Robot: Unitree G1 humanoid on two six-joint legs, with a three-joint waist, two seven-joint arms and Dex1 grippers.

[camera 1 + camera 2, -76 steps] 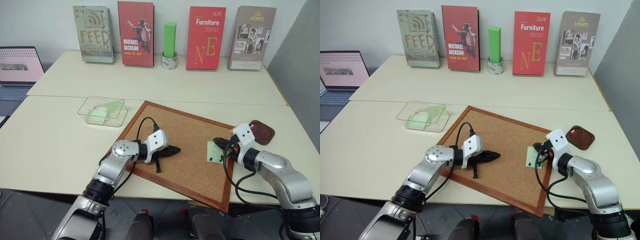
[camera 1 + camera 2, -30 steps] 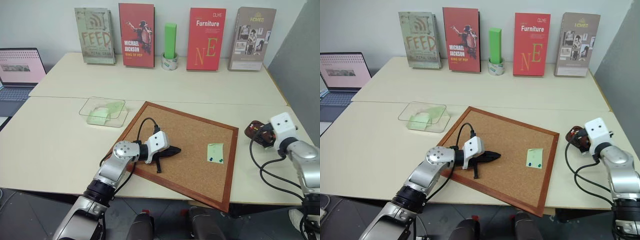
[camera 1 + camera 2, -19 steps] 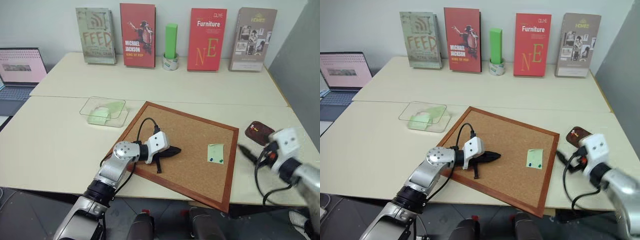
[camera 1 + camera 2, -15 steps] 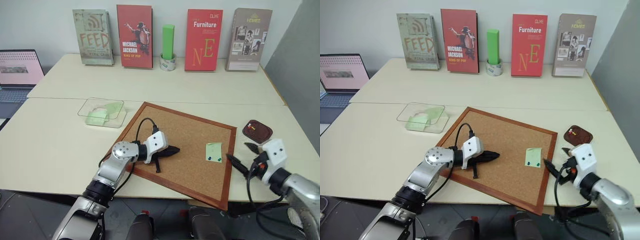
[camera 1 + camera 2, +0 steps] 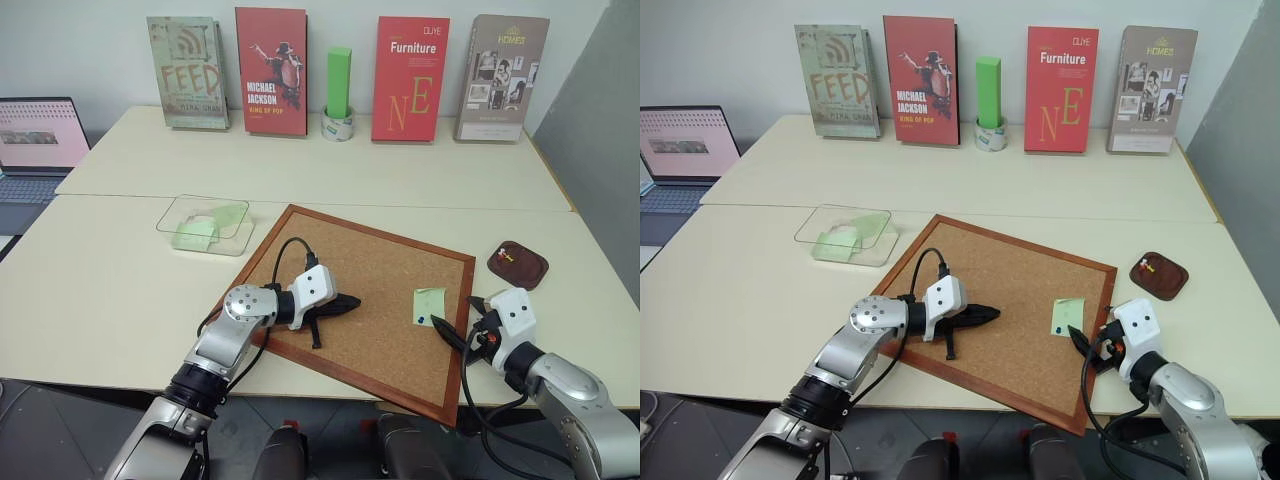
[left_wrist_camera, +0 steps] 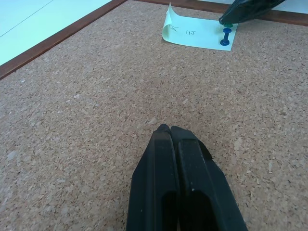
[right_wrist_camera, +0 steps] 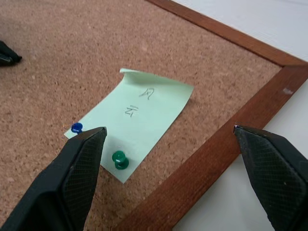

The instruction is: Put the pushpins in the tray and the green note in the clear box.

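The green note (image 7: 139,115) lies on the corkboard (image 5: 370,270) near its right frame, one corner curled up. A blue pushpin (image 7: 76,128) and a green pushpin (image 7: 119,160) stand in its near edge. My right gripper (image 5: 455,313) is open wide, one finger (image 7: 79,173) beside the two pins and the other over the frame. The dark brown tray (image 5: 530,272) sits on the table to the right, with small yellow and red pushpins (image 5: 511,257) in it. My left gripper (image 5: 345,300) rests shut and empty on the board's middle. The clear box (image 5: 175,210) stands at the left and holds pale green papers.
Several books stand upright along the back wall, with a bright green block (image 5: 339,80) in a tape roll between them. A laptop (image 5: 35,135) sits at the far left. The corkboard's raised wooden frame (image 7: 226,149) runs under my right gripper.
My right gripper has left the tray, swung left and down to the note's pinned edge, and opened. The left arm has not moved.
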